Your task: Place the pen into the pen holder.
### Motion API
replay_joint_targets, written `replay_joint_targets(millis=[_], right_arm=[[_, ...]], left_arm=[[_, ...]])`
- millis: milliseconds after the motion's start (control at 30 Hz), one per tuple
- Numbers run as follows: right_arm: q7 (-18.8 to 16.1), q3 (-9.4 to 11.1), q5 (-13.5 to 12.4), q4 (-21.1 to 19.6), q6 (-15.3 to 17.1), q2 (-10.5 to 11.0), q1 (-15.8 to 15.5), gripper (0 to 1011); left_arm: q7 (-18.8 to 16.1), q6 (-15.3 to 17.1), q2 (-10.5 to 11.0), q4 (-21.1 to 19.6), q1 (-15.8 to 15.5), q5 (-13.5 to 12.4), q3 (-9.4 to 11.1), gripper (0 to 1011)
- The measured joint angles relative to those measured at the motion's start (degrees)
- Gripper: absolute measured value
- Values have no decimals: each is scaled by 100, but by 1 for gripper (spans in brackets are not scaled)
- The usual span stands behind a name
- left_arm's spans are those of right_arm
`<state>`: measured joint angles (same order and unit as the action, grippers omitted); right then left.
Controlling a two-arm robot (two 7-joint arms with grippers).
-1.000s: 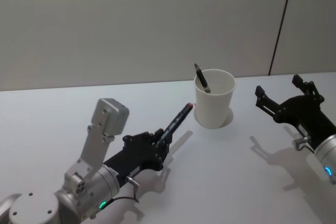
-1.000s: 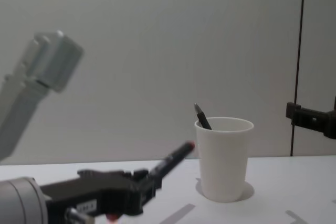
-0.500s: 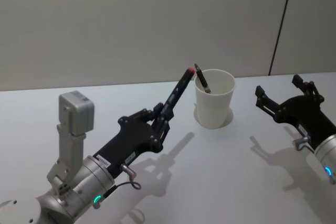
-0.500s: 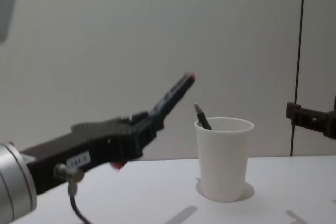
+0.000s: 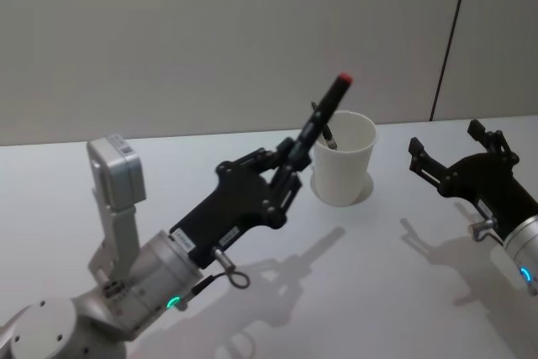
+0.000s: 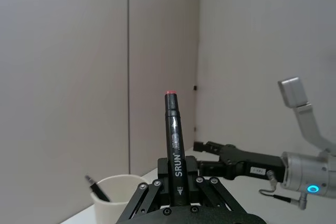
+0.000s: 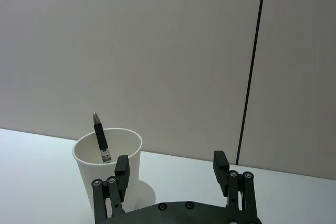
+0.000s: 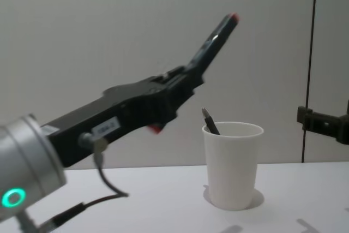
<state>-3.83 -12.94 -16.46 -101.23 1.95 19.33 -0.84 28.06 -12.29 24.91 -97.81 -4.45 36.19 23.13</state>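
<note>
A: Left gripper [image 5: 290,164]?
B: Clamped on the pen [image 5: 326,111], up in the air. Red end up, tilted toward the pen holder [image 5: 343,170]. The pen isn't in it.
A: Holder?
B: Upright by the far edge of the table [image 5: 378,283], right of centre. Another pen [image 7: 101,141] leans inside.
A: Right gripper [image 5: 445,139]?
B: Fingers spread wide, nothing held, near the right edge.

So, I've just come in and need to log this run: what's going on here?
The left claw grips a black pen with a red end, tilted in the air beside the white paper cup and not yet in it. Another dark pen already leans inside the cup. The right claw hangs open and idle at the right of the table.
</note>
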Motion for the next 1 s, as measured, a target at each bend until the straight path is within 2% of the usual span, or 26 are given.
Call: replay_joint_targets(millis=[233, 467, 700, 1000], right_arm=[[0, 0, 0, 0, 0, 0, 0, 1001], [0, 0, 0, 0, 0, 0, 0, 1001], [0, 0, 0, 0, 0, 0, 0, 1001], [0, 0, 0, 0, 0, 0, 0, 1001]], left_arm=[[387, -28, -258, 269, -264, -97, 70, 182], [523, -30, -464, 493, -468, -275, 130, 181], [460, 17, -597, 642, -611, -538, 168, 182], [77, 198, -690, 738, -712, -1001, 195, 182]])
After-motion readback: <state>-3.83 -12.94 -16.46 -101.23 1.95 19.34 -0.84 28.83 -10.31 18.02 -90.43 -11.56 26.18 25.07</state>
